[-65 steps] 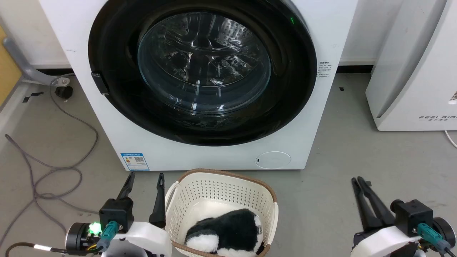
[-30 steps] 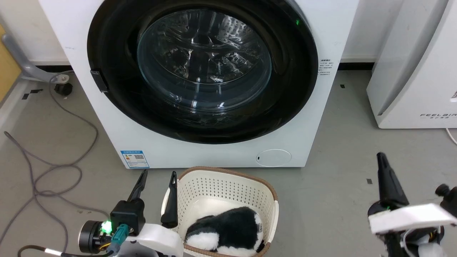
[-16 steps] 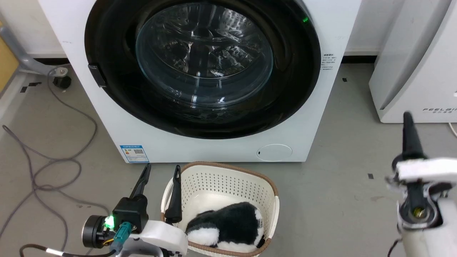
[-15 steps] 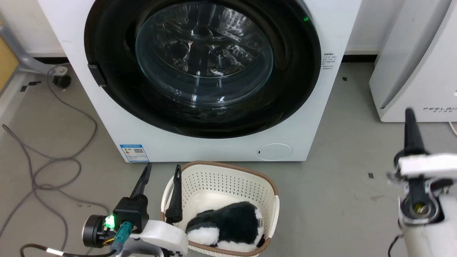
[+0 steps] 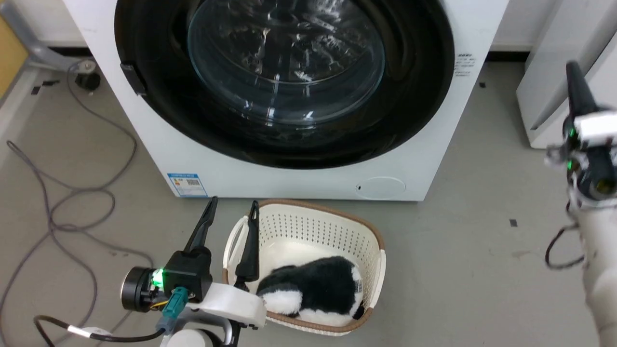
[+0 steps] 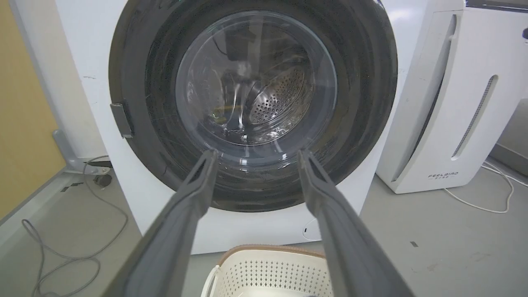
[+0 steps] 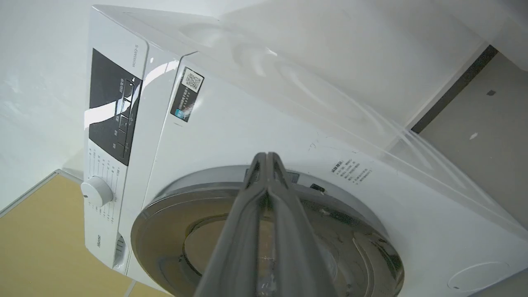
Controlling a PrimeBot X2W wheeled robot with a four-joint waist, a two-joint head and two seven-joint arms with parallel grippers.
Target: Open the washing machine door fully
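The white washing machine stands ahead with its round black door standing slightly ajar, the glass bowl in its middle. A small dark block sits on the door's left rim. My left gripper is open low at the left, beside the basket, and points at the door from a distance in the left wrist view. My right gripper is raised at the far right, clear of the machine's right side, its fingers shut together on nothing. From there it looks across the door and the control panel.
A cream perforated basket holding a black-and-white plush toy stands on the grey floor just before the machine. A white FEELAIR appliance stands to the machine's right. Grey cables loop over the floor at the left.
The head camera has dipped and shifted. My right arm has risen from the lower right to beside the machine's right side, fingers still together. The left gripper stays open; the door stays slightly ajar.
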